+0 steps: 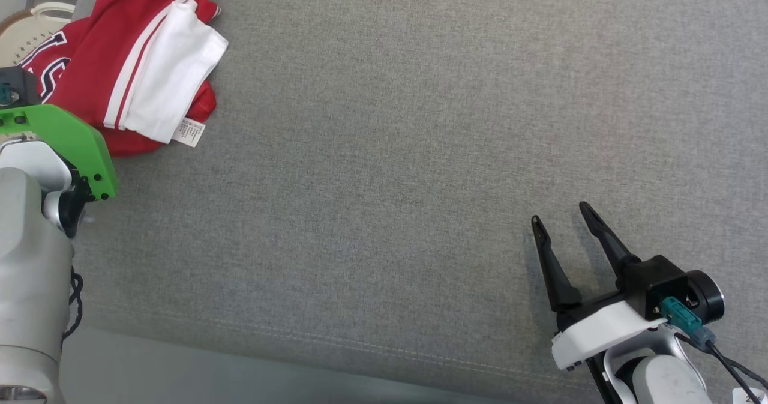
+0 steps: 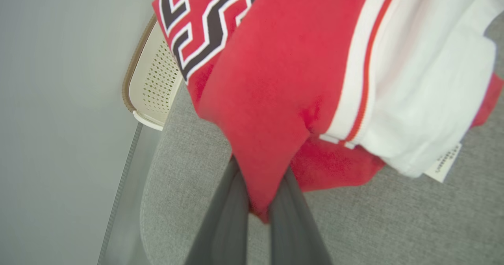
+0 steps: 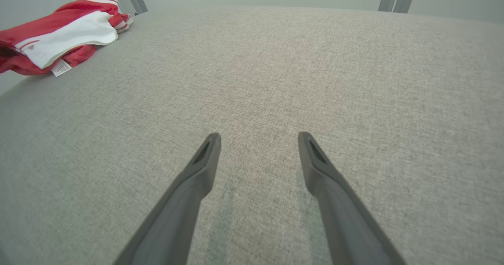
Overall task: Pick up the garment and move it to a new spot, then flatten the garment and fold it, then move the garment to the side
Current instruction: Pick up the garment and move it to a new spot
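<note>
My left claw (image 2: 262, 170) pinches a fold of the red-and-white jersey (image 2: 275, 80), tips buried in cloth; its lettering (image 2: 204, 25) is cut off. My right claw (image 1: 560, 212) gapes above the grey surface (image 1: 384, 182).

The garment (image 1: 90, 68) lies on the cushion (image 1: 420, 152), far left, beside the basket (image 1: 24, 35).

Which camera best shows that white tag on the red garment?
The head view: the tag lies flat and whole, print faintly visible. The left wrist view catches it blurred beside the garment; the right wrist view shows it tiny and distant.
</note>
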Motion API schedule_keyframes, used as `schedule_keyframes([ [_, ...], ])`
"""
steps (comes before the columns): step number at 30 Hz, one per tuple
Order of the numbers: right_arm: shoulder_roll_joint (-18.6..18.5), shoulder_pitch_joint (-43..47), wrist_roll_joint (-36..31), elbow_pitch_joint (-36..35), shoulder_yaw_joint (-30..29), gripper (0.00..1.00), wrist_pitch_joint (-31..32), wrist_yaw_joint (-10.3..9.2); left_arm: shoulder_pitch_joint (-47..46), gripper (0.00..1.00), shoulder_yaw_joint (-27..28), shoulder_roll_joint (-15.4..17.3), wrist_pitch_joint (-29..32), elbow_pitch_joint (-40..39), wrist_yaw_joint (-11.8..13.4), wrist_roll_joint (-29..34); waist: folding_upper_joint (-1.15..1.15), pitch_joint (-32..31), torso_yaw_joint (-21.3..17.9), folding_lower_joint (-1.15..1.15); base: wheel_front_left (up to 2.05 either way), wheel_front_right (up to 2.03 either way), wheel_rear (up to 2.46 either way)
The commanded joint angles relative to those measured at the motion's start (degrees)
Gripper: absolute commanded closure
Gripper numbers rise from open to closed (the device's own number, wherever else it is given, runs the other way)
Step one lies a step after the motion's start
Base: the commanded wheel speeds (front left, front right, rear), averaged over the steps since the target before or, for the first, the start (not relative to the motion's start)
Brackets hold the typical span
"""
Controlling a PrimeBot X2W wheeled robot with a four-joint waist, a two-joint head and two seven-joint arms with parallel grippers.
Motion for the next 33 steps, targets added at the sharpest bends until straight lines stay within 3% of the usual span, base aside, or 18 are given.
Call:
schedule_keyframes([
  [1, -0.1, -0.5, 0.8, 0.8, 0.3, 0.00, -0.8, -0.03, -0.3, 1.00, -0.7, 0.8, -0.5, -0.3, -0.8, 0.7, 0.00, -3.7, -1.3, 0.00, 0.00, 0.00, 0.00],
  [7, -0.1, 1.1, 3.7, 4.9, 1.9, 0.00, -2.8, -0.03, -1.1, 1.00, -2.1, 1.2, -3.3, -2.6, -1.8, 1.0, 0.00, -10.2, -3.3, 0.00, 0.00, 0.00, 0.00],
  [17, -0.1, 6.2, 5.8, 10.6, 3.0, 0.00, -4.4, -0.03, 0.6, 1.00, -5.6, -3.8, -8.0, -8.1, -2.7, 0.2, 0.00, -24.9, -9.6, 0.00, 0.00, 0.00, 0.00],
  [26, -0.1, 7.6, 6.0, 10.5, 3.4, 0.00, -4.3, -0.03, -1.7, 1.00, -7.6, -8.7, -13.1, -14.9, -2.9, -0.4, 0.00, -27.4, -17.4, 0.00, 0.00, 0.00, 0.00],
  [33, -0.1, 5.8, 6.7, 11.1, 4.3, 0.00, -5.2, -0.03, -3.5, 1.00, -9.6, -13.9, -15.9, -21.4, -3.1, -4.3, 0.00, -26.6, -24.0, 0.00, 0.00, 0.00, 0.00],
])
